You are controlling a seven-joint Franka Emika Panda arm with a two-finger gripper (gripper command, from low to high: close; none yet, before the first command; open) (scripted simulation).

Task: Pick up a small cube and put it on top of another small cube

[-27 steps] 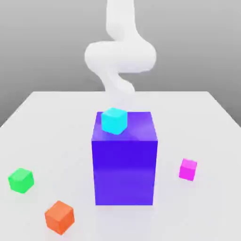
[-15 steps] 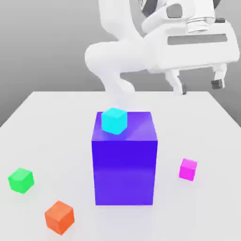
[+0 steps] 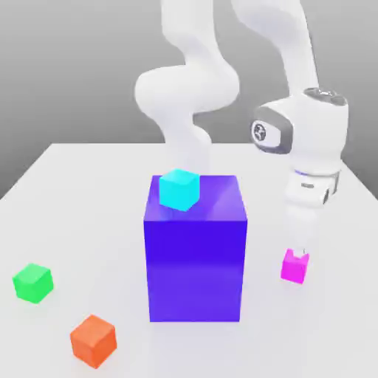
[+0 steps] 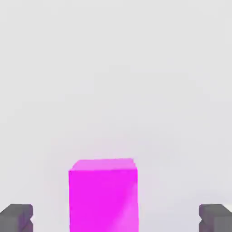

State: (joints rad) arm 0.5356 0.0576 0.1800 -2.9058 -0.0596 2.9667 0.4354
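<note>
1. pink small cube (image 3: 294, 267) sits flat on the white bench (image 3: 88, 199), on the exterior view's right, near the big blue-purple block (image 3: 196, 251) but not touching it.
2. the pink cube has equal sides, so it has no long side. one flat face points up. in the exterior view a corner edge turns toward the camera.
3. the pincer (image 3: 299, 253) hangs right over the pink cube, pointing straight down, its tips at the cube's top.
4. in the hand view the two dark fingertips (image 4: 16, 217) stand wide apart, one on each side of the pink cube (image 4: 103, 195), with a gap on both sides. they do not touch it.
5. the green cube, another small cube (image 3: 32, 283), sits flat on the bench on the exterior view's left, well apart from the pink one, with the big block between them.
6. a cyan cube (image 3: 179, 189) rests on top of the big block, near its front left corner.
7. an orange cube (image 3: 94, 340) sits on the bench near the green cube.
</note>
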